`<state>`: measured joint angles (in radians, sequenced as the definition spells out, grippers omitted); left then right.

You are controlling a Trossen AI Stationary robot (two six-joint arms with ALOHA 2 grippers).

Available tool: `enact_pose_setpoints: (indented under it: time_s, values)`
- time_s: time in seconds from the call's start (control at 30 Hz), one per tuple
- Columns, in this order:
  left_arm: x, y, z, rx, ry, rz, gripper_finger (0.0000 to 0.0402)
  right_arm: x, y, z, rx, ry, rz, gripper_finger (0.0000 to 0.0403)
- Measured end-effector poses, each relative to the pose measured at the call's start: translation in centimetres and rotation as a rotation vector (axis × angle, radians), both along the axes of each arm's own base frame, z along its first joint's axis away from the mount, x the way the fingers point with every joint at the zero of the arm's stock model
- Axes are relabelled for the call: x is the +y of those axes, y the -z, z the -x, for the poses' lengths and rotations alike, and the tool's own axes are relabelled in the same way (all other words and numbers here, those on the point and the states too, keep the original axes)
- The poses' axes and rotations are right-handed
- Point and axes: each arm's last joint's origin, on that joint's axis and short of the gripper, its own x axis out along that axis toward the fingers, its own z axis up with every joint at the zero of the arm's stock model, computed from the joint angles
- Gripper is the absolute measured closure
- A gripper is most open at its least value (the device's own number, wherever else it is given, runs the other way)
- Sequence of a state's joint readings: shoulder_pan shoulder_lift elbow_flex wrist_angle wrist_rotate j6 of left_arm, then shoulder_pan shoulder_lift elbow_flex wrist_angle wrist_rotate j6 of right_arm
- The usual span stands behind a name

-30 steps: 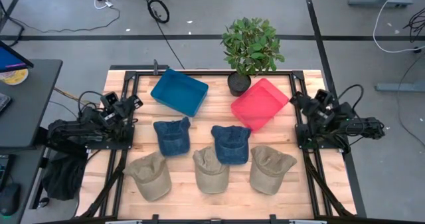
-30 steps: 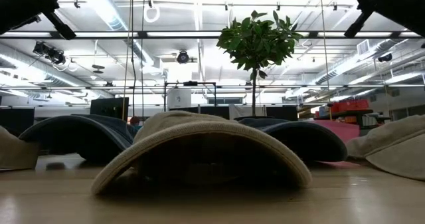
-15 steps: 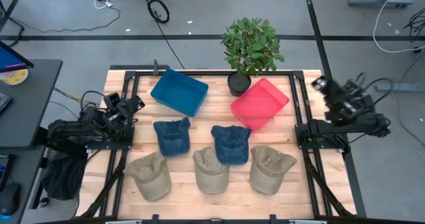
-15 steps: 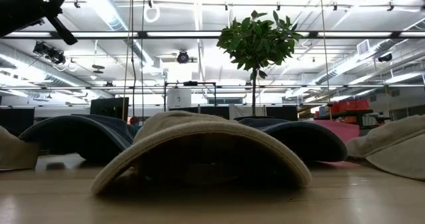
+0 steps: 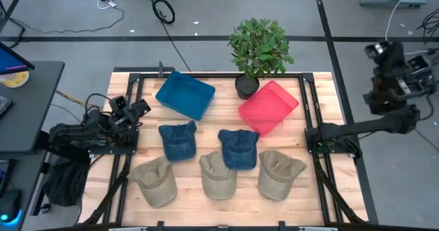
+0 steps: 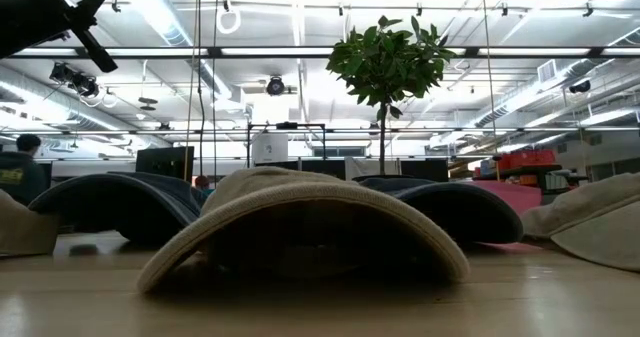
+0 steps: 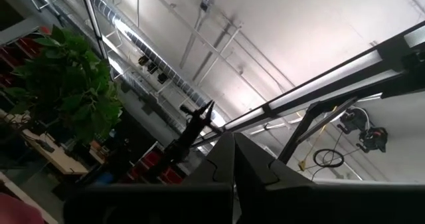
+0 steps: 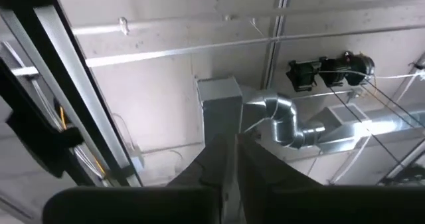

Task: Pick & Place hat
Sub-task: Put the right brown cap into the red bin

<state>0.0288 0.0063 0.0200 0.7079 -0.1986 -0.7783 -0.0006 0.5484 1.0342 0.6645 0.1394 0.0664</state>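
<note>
Five hats (image 5: 236,149) are laid on the bench (image 5: 188,207). Both sets of jaws, left (image 5: 140,107) and right (image 5: 378,50), are pressed together.

Left arm folded low at the table's left edge, left gripper (image 5: 137,107) angled toward the table's middle, fingers (image 7: 259,177) pressed together, wrist camera aimed at the ceiling. Right arm raised beyond the table's right edge, forearm level, wrist turned upward; right gripper (image 5: 384,53) held high, clear of the tabletop, fingers (image 8: 255,171) closed on nothing.
</note>
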Motion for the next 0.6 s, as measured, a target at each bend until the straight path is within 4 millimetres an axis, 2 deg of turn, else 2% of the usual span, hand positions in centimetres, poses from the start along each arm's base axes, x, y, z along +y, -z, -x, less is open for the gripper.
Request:
enact_pose_setpoints:
  time_s: [0.17, 0.27, 0.43, 0.6]
  values:
    - [0.0, 0.0, 0.0, -0.001, 0.010, 0.011, 0.0399, 0.0, -3.9, -1.0, 0.094, -0.037, -0.019, 0.0366]
    - [0.0, 0.0, 0.0, -0.001, 0.009, 0.011, 0.0399, 0.0, -5.6, -1.8, 0.220, -0.062, -0.037, 0.0366]
    - [0.0, 0.0, 0.0, -0.006, 0.025, 0.029, 0.0399, 0.0, -7.5, -3.1, 0.400, -0.220, -0.164, 0.0366]
    - [0.0, 0.0, 0.0, -0.009, 0.032, 0.037, 0.0399, 0.1, -8.3, -4.3, 0.518, -0.370, -0.290, 0.0366]
